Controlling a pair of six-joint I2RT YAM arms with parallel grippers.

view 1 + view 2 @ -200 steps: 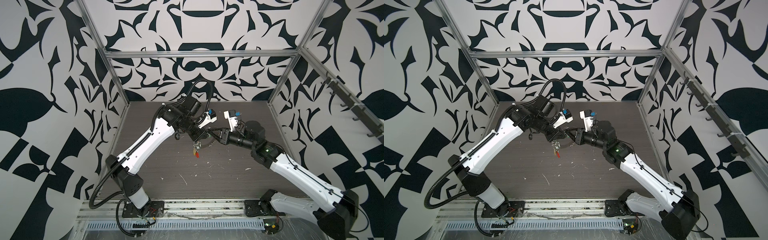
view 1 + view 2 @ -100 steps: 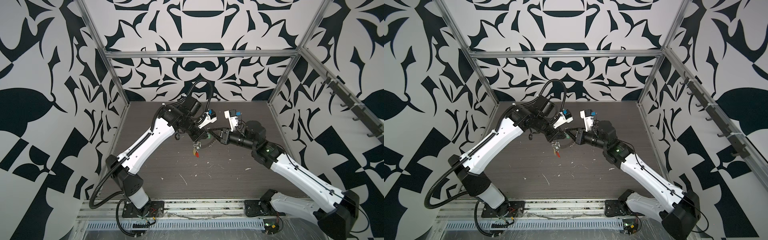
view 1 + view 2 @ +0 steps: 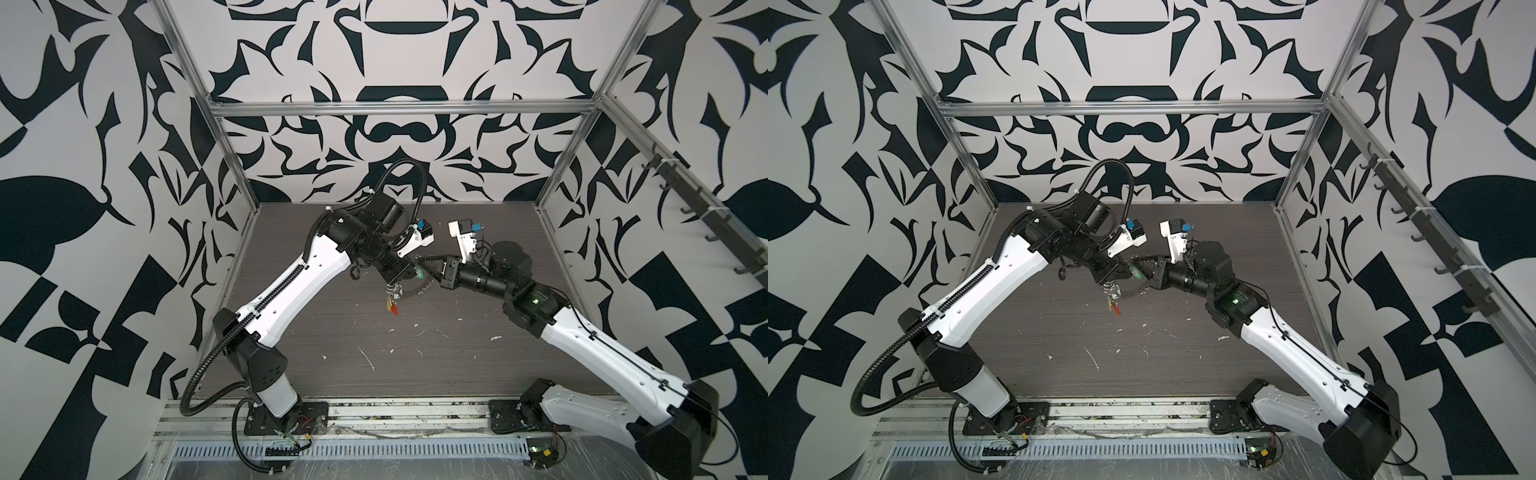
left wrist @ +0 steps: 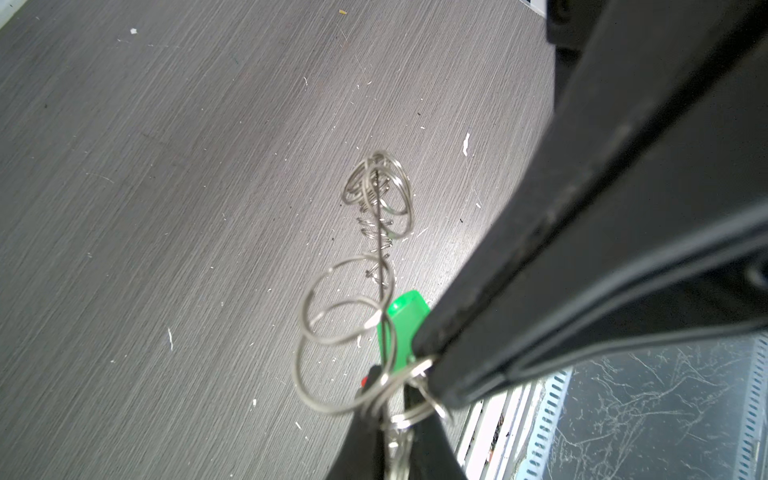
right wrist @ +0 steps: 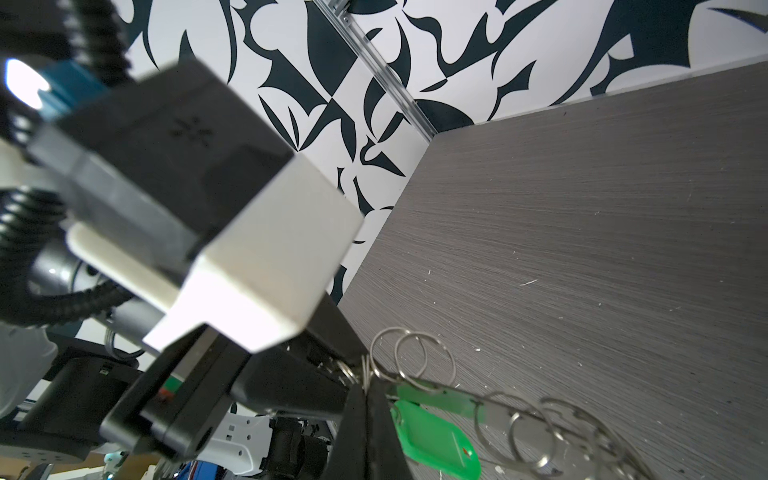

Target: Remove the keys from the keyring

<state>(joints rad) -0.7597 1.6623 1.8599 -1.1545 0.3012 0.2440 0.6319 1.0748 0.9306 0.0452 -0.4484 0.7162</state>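
Green tag [image 5: 436,440] beside closed right fingers [image 5: 351,440]; left fingers [image 4: 357,453] clamp keyring [image 4: 376,195].

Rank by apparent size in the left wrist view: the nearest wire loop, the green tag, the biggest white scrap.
1. nearest wire loop
2. green tag
3. biggest white scrap
Loop and tag hang nearer the camera, so true sizes are unsure.

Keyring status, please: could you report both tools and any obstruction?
Left tool shut on keyring, held aloft. Right tool shut at green tag. Nothing in the way.
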